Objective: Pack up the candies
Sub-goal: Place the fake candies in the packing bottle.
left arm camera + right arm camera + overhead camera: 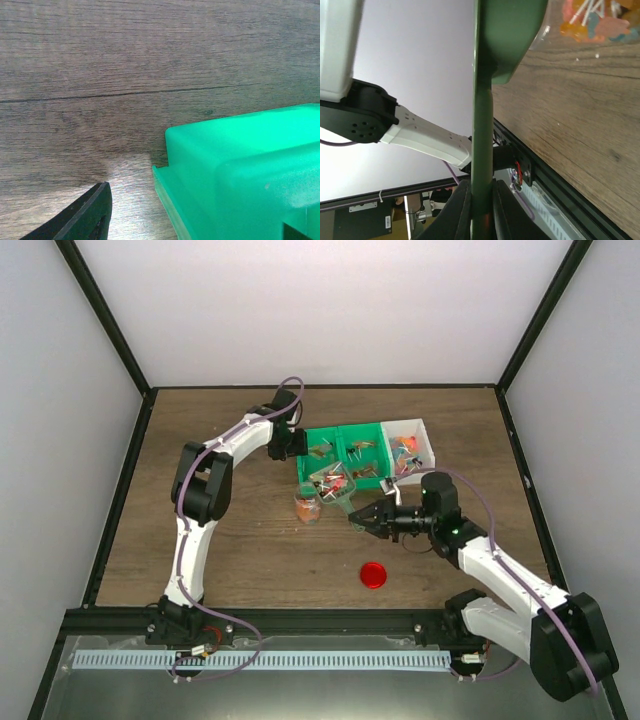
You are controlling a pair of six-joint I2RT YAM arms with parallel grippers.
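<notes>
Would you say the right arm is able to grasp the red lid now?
Probably not yet: the right gripper has its jaws shut on the green scoop, though the red lid lies uncovered nearby.

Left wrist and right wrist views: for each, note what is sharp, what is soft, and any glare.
Left wrist view: the table grain is sharp, the green bin looks soft, and a pale glare patch lies by its corner. Right wrist view: the green scoop handle is close and blurred, the wood behind sharper.
</notes>
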